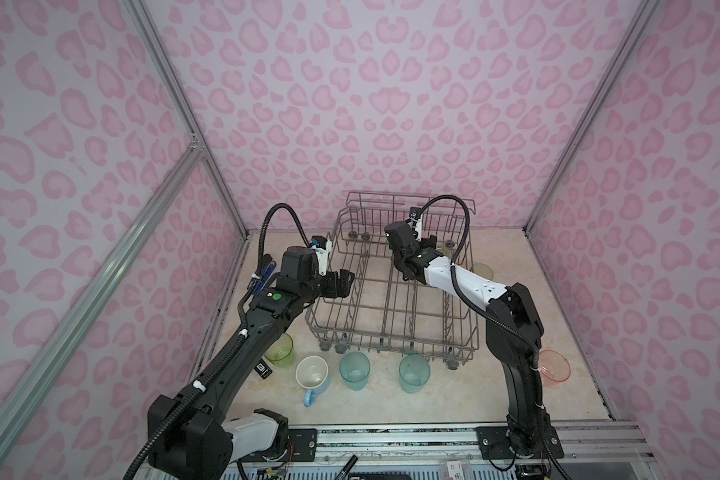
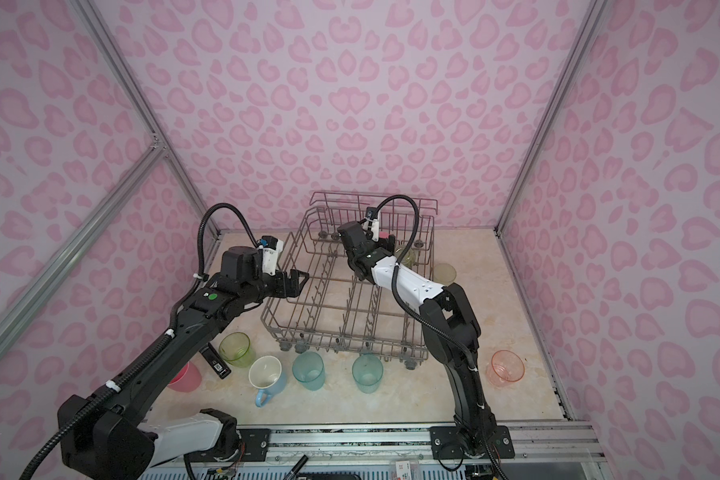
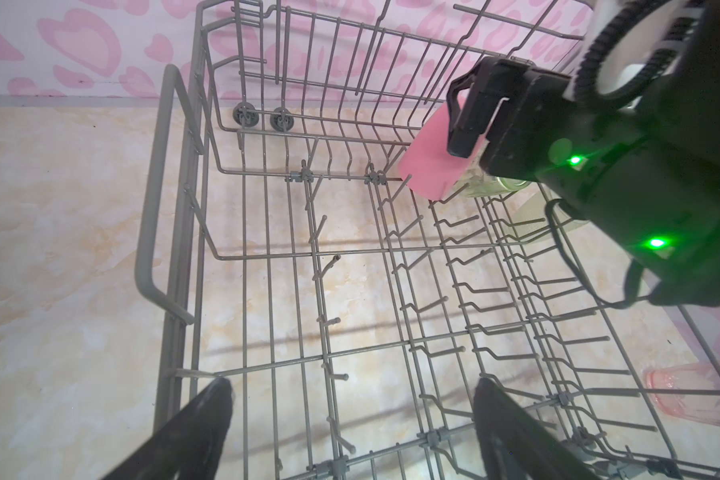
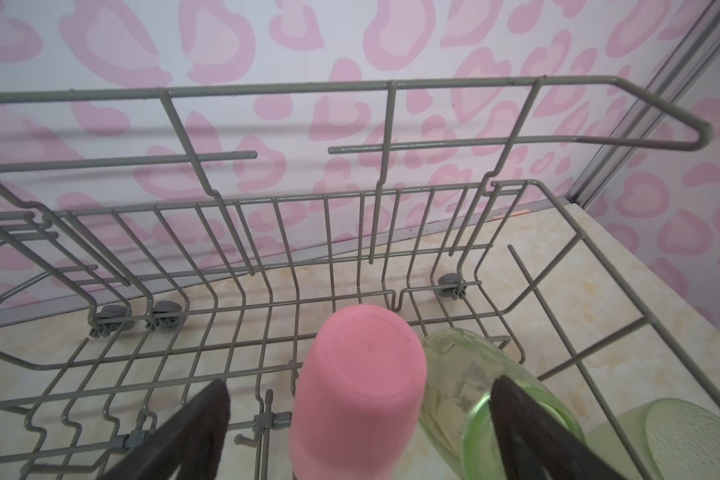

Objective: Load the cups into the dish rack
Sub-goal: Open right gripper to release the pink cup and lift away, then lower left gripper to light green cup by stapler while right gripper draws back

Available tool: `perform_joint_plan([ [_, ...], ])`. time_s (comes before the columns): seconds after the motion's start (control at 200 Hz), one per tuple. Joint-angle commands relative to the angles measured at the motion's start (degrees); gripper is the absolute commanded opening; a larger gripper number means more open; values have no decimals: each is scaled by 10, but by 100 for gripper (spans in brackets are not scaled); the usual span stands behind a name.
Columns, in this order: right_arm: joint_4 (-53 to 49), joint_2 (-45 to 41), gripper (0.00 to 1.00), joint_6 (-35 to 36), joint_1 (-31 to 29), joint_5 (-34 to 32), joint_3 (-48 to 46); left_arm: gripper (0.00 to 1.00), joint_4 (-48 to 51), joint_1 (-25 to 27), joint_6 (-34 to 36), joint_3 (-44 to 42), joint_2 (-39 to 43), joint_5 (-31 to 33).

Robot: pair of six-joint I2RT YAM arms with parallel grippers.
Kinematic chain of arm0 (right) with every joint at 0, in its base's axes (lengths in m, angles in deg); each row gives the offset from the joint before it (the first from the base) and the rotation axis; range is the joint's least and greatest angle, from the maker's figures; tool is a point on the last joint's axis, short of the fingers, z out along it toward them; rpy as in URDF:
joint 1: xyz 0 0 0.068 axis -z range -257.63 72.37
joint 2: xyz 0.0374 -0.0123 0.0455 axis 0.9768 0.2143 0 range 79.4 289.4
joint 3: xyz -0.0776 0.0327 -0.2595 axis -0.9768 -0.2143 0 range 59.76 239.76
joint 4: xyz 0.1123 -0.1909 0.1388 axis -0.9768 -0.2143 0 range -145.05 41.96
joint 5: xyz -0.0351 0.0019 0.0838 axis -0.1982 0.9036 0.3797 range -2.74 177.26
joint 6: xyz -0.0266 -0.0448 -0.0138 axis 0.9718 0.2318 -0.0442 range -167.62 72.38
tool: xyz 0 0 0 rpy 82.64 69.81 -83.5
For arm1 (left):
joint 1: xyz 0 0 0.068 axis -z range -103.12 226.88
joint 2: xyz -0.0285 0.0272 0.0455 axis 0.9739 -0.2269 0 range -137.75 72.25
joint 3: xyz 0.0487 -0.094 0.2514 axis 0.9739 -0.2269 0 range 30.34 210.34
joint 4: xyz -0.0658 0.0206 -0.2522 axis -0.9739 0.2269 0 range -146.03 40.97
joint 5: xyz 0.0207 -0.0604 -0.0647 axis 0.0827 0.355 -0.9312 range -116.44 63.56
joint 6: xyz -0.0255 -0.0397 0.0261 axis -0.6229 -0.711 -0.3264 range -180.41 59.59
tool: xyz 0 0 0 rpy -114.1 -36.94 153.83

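No legible text, brand or number anywhere. White code-type label on black device [image 2: 216, 364]: unreadable. Red print on white card [image 1: 454, 470]: too small.

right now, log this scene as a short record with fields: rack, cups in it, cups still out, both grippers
rack: grey wire dish rack on the table
cups in rack: pink cup, upside down; green cup tilted beside it
cups outside: lime cup, blue mug, teal cup, second teal cup, salmon cup, second pink cup, pale green cup
left gripper: open, empty, at the rack's left edge
right gripper: open, straddling the pink cup, gaps showing
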Motion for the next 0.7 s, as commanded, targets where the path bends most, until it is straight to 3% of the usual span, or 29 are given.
perform_joint_plan([
  [0.0, 8, -32, 97, 10, -6, 16, -22, 93, -8, -1, 2, -3, 8, 17],
  [0.47, -111, -217, 90, 55, -21, 167, -111, 91, 45, -1, -39, 26, 9, 92],
  [0.7, -130, -312, 89, 121, -44, 199, -179, 87, 148, -32, -123, 73, 6, 118],
])
